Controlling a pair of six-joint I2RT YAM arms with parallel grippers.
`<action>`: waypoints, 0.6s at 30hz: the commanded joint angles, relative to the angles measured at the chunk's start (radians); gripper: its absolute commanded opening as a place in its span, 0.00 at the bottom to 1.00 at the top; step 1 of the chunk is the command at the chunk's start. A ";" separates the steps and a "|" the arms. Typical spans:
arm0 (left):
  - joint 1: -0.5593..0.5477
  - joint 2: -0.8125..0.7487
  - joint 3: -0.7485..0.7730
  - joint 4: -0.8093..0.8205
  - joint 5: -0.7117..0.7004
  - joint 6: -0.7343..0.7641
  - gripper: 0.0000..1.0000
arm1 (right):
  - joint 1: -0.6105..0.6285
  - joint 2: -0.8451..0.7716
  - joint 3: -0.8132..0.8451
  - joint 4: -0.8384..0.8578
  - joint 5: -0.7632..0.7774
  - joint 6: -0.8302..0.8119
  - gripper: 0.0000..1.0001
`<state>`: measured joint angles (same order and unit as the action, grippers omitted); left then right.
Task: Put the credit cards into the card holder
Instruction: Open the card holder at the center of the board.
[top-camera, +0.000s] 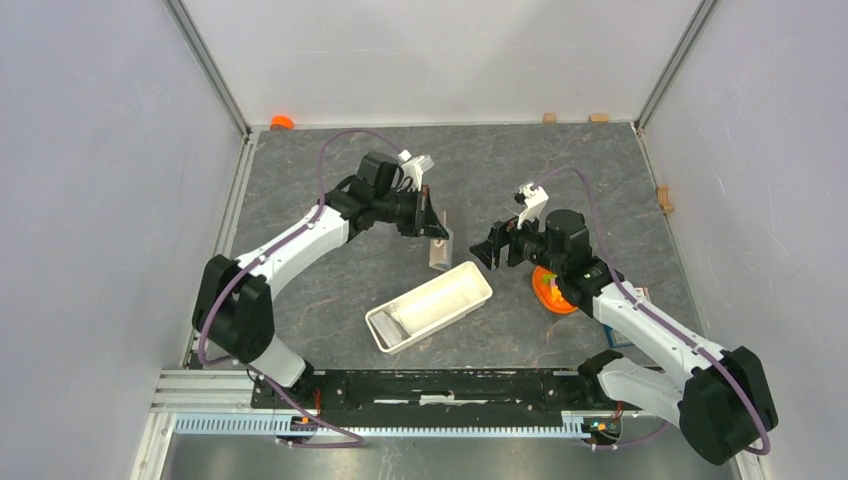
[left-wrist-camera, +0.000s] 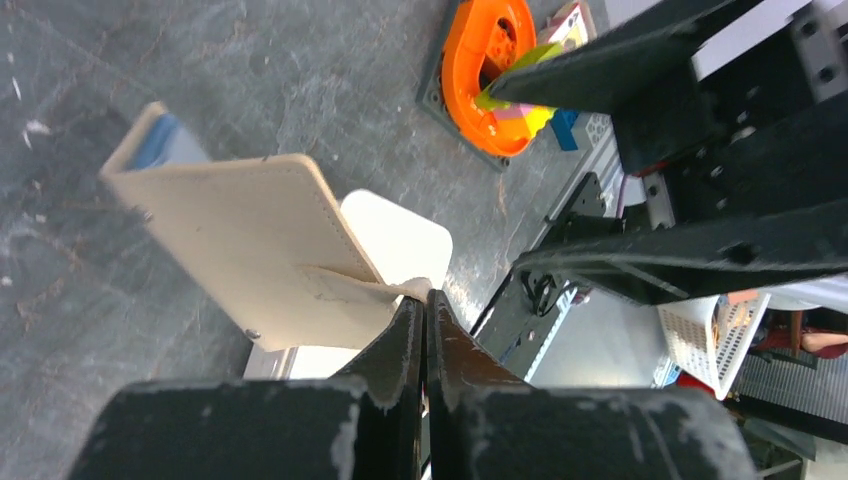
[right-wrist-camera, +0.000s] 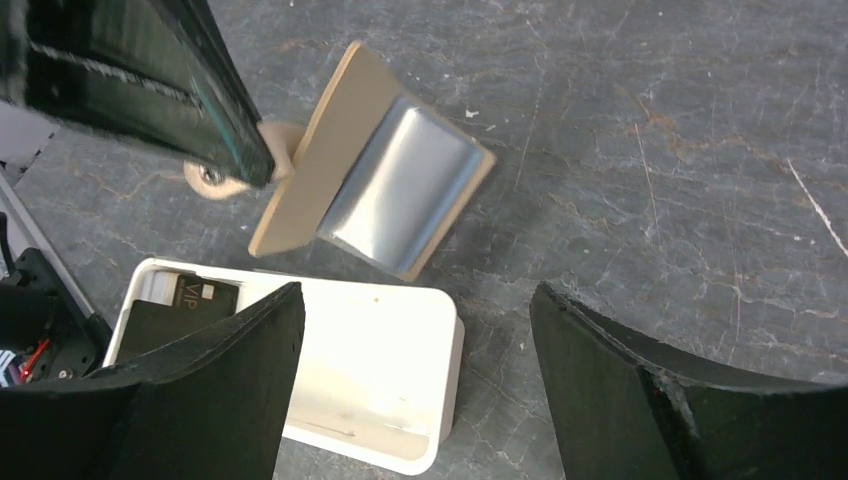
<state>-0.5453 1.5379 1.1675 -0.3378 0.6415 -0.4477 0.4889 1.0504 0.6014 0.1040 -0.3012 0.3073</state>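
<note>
A long white tray (top-camera: 478, 286) lies slantwise in the middle of the table. A black credit card (right-wrist-camera: 185, 305) marked VIP lies flat at its end nearest the arm bases, partly hidden behind one right finger. My right gripper (top-camera: 492, 247) hangs open over the tray's far end (right-wrist-camera: 445, 390), with nothing between its fingers. My left gripper (top-camera: 432, 222) is shut on the tab of the card holder, a beige wallet (left-wrist-camera: 240, 240), and holds it tilted just beyond the tray's far end. The wallet carries a silver metal case (right-wrist-camera: 400, 190).
An orange bowl (top-camera: 550, 292) of coloured blocks stands right of the tray under the right arm and shows in the left wrist view (left-wrist-camera: 490, 70). Small wooden blocks (top-camera: 665, 198) lie along the back and right walls. An orange cap (top-camera: 281, 122) sits in the back left corner.
</note>
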 joint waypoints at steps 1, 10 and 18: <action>0.000 0.048 0.121 0.099 0.042 -0.040 0.02 | -0.001 0.021 -0.023 0.045 0.025 -0.021 0.87; 0.097 0.210 0.120 0.080 -0.020 -0.002 0.02 | -0.009 0.150 0.009 0.062 0.042 -0.020 0.86; 0.201 0.372 0.115 -0.047 -0.089 0.084 0.02 | -0.012 0.397 0.105 0.210 -0.115 0.104 0.67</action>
<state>-0.3813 1.8801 1.2808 -0.3145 0.6010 -0.4393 0.4797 1.3544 0.5976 0.1997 -0.3317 0.3492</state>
